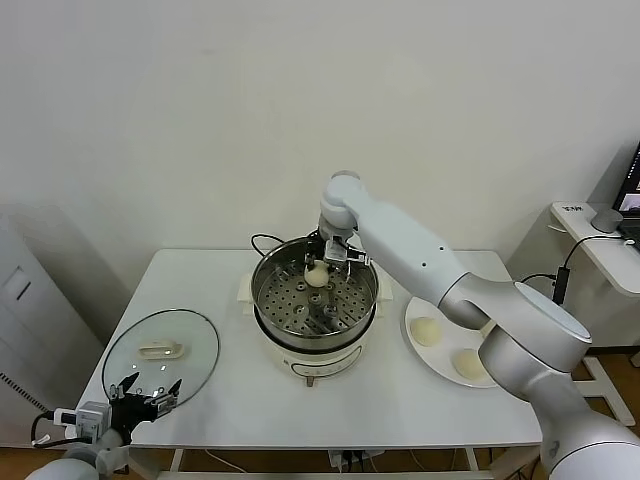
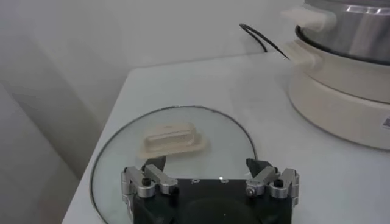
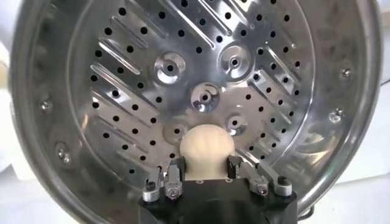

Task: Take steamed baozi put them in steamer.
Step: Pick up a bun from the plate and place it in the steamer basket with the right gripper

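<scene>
Down inside the far part of the steamer, your right tool [image 1: 322, 262] has a small, smooth, cream-white round dough bun [image 3: 207, 149] sitting between its two fingers. Whether those fingers are pinching it or have just begun to let go, you cannot tell from these views; the bun fills the gap between them. It sits low inside the round shiny steel steamer basket [image 1: 270, 300], above the perforated floor on the far side, and that placement makes sense: carrying it down close to the holes before freeing it would keep a soft round bun from rolling or denting. You cannot tell if it already touches the metal.

No other bun shows in the basket, so this looks like the first one going in. The basket sits on its cream-white electric pot body [image 1: 315, 360] at the middle of the white worktop [image 1: 230, 400].

To the right, a flat white plate [image 1: 415, 345] carries three more pale buns [image 1: 427, 331], within short reach of the working arm.

On the near left, the round glass lid with its white handle [image 1: 160, 349] lies flat, set aside so the basket stays uncovered for loading. Your left tool [image 1: 145, 390] waits at the lid's near edge, fingers spread wide and gripping nothing.
</scene>
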Controlling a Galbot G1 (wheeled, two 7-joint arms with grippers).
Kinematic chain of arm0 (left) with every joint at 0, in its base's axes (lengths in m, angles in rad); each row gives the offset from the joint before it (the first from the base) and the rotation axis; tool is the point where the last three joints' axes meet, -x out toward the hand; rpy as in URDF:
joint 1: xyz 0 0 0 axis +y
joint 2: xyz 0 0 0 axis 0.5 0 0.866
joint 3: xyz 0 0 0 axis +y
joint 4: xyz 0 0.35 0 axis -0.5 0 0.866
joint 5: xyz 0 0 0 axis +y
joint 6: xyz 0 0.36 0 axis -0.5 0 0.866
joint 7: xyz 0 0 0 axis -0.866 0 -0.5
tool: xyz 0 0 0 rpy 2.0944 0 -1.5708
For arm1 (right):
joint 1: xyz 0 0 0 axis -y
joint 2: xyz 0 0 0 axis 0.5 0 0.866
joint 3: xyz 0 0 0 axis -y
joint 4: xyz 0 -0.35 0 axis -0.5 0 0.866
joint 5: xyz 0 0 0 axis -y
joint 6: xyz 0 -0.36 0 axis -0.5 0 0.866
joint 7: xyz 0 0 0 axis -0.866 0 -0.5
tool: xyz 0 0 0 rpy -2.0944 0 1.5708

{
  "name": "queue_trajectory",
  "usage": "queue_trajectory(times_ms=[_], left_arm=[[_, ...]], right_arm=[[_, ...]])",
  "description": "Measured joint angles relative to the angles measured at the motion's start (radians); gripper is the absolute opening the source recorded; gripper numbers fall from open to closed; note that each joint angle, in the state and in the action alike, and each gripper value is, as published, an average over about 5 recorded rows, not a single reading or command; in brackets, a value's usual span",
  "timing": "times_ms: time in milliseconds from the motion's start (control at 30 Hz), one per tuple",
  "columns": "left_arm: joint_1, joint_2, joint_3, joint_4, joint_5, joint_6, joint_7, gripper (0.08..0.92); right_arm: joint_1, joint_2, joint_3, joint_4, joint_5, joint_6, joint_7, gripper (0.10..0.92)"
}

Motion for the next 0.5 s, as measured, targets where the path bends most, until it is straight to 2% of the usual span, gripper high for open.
queue_trajectory(times_ms=[300, 400, 500], left_arm=[[0.004, -0.001, -0.001, -0.001, 0.0, -0.002, 0.0, 0.823], [0.004, -0.001, -0.004, -0.005, -0.001, -0.002, 0.0, 0.823], [0.005, -0.003, -0.007, -0.006, -0.002, -0.002, 0.0, 0.823]], right_arm=[[0.022, 0.002, 0.003, -0.022, 0.052, 0.0, -0.017, 0.768], [0.055, -0.004, -0.006, -0.045, 0.124, 0.0, -0.042, 0.813], [0.102, -0.019, -0.03, -0.074, 0.227, 0.0, -0.073, 0.821]])
